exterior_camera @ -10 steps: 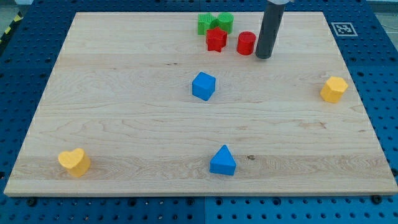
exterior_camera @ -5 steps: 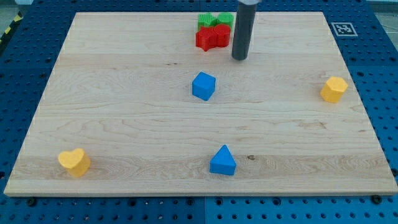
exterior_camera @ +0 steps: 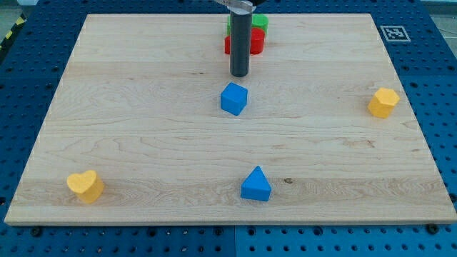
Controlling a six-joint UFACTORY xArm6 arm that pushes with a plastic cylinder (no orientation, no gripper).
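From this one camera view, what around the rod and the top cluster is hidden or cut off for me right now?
- Red blocks: the rod covers their middle; shapes and count unclear.
- Green blocks: one shows only a sliver left of the rod, the other shows plainly to its right, near the view's top.
- Arm above the rod: cut off by the view's top edge.
- My tip: visible, just above the blue cube; whether it touches the red blocks cannot be told.
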